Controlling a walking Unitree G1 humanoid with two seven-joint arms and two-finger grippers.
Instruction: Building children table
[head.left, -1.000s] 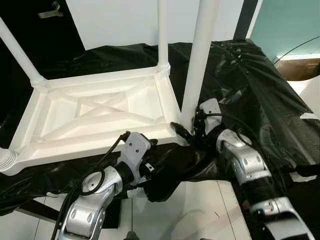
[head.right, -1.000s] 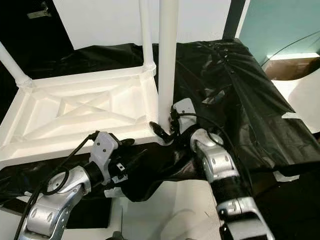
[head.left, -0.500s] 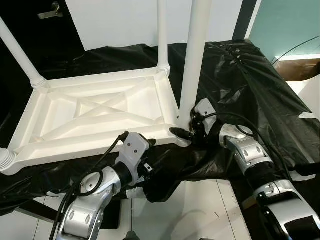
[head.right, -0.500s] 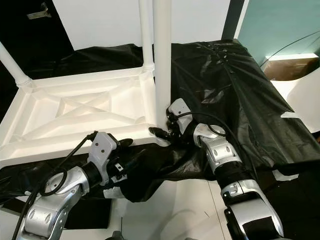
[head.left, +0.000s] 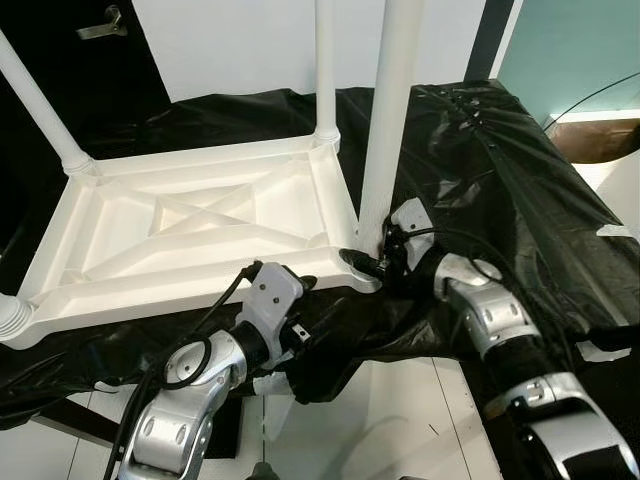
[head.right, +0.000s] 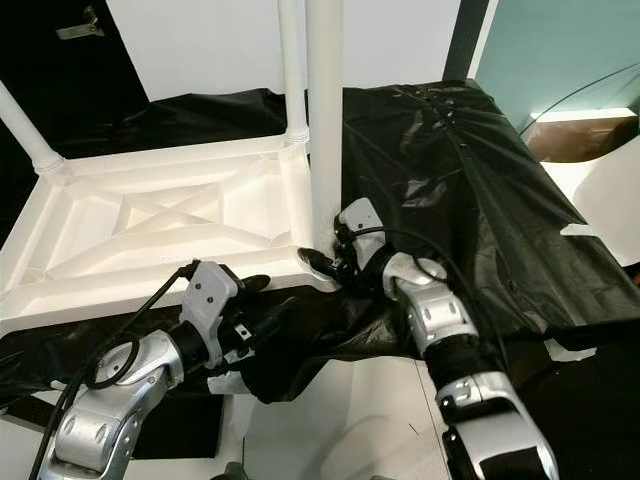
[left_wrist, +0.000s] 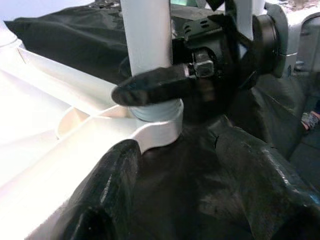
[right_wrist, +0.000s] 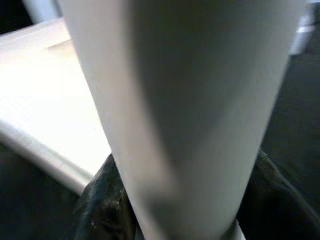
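The white tabletop (head.left: 190, 235) is lying upside down on the black-covered desk (head.left: 520, 180). The right gripper (head.left: 368, 262) is clamping the leg (head.left: 385, 130) at the tabletop's near right corner socket. The left gripper (head.left: 300, 290) is open and empty by the near rim. Keep the leg vertical while seating it.

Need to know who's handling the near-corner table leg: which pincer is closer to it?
Right. The right pincer closes around the base of the near-corner leg. The left pincer sits apart, by the tabletop's front edge.
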